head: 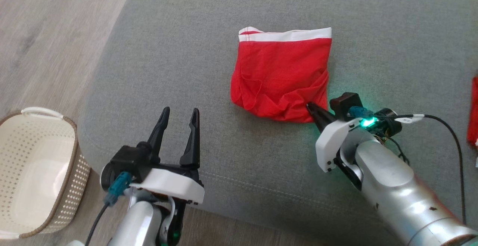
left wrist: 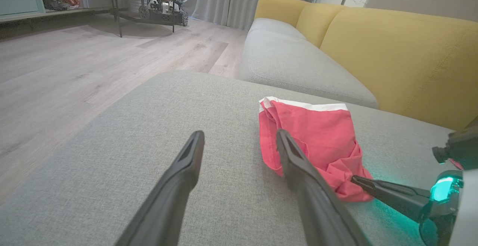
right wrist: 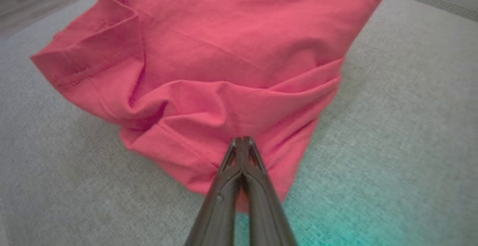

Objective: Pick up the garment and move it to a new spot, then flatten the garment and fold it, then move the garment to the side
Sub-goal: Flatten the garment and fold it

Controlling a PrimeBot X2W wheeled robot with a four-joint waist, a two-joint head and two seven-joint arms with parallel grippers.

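Red garment with white waistband lies on the grey sofa seat, roughly centre, waistband at the far edge, body folded over and rumpled toward the near right corner. Right pincer clenched, fingers pressed flat together, tips touching the garment's near right hem; right wrist view puts the tips against a raised fold of the cloth, cannot tell whether any fabric is caught between them. Green light glows on the right wrist and tints the seat beside it. Left pincer released, fingers spread wide with nothing between, hovering over the near left part of the seat, well apart from the garment. Left wrist view: garment just past the right finger, right pincer tip at its near corner, yellow backrest behind. Perforated cream basket on the wood floor at left. Another red piece at the right edge, unclear what
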